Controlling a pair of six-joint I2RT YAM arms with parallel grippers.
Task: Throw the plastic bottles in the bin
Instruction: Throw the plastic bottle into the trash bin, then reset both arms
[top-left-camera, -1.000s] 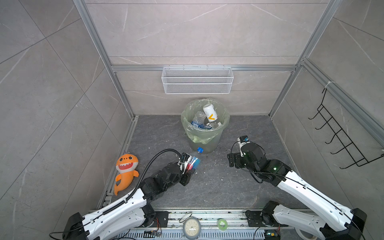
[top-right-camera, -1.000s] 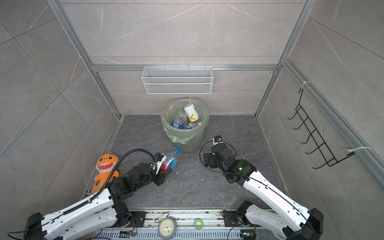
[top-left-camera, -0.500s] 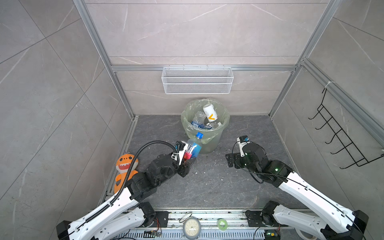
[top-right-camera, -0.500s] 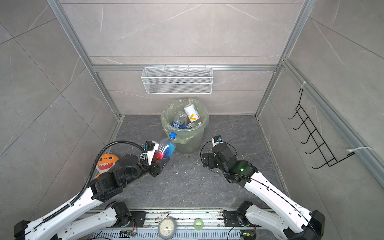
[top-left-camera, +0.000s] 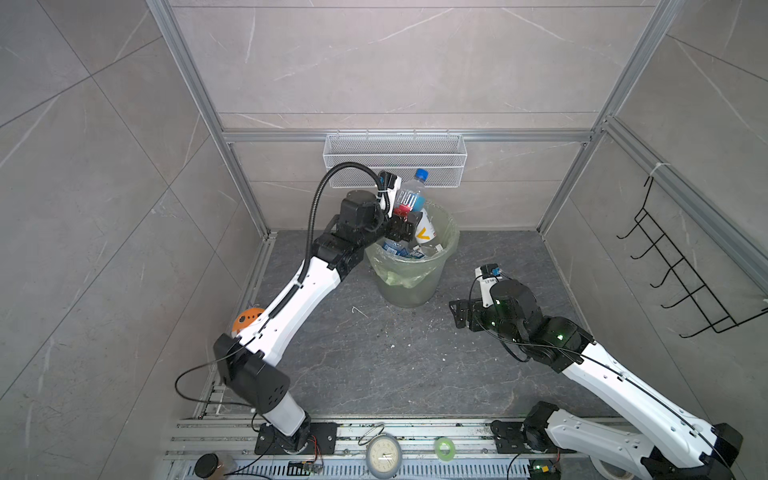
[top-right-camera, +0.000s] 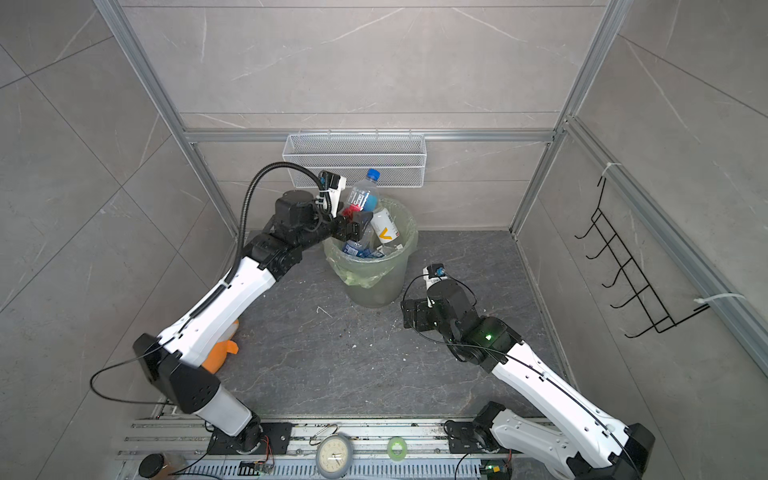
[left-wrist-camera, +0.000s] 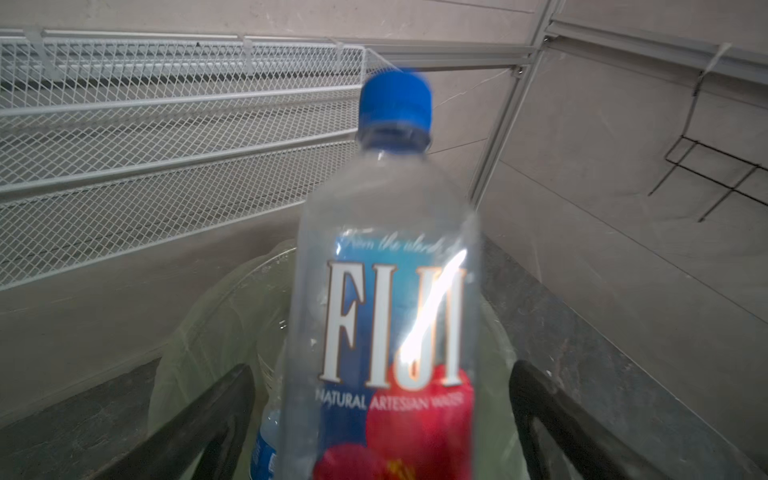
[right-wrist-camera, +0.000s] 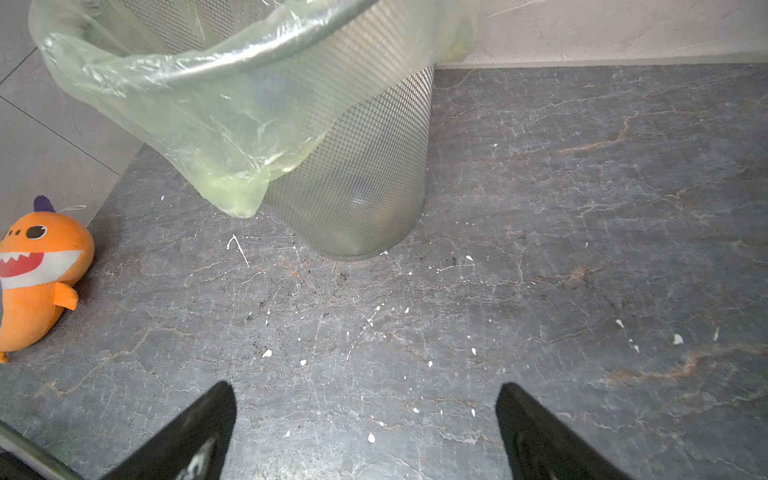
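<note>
A clear Fiji plastic bottle (top-left-camera: 409, 198) (top-right-camera: 363, 198) with a blue cap stands upright over the back-left part of the bin's opening. Its lower part sits between the fingers of my left gripper (top-left-camera: 404, 226) (top-right-camera: 353, 224). In the left wrist view the gripper (left-wrist-camera: 382, 368) is open, with a gap on each side of the bottle (left-wrist-camera: 386, 311). Several bottles lie inside the bin, among them a white one with a yellow mark (top-left-camera: 424, 232). My right gripper (top-left-camera: 459, 316) (right-wrist-camera: 365, 395) hovers open and empty over the floor, right of the bin (right-wrist-camera: 365, 166).
An orange plush shark (top-left-camera: 247, 320) (right-wrist-camera: 37, 270) lies by the left wall, mostly under my left arm. A white wire basket (top-left-camera: 395, 162) hangs on the back wall just above the bin. A black hook rack (top-left-camera: 685, 266) is on the right wall.
My left arm has lifted the bottle from near the floor up to the bin's rim, and its jaws have opened around it. The right arm has barely moved.
</note>
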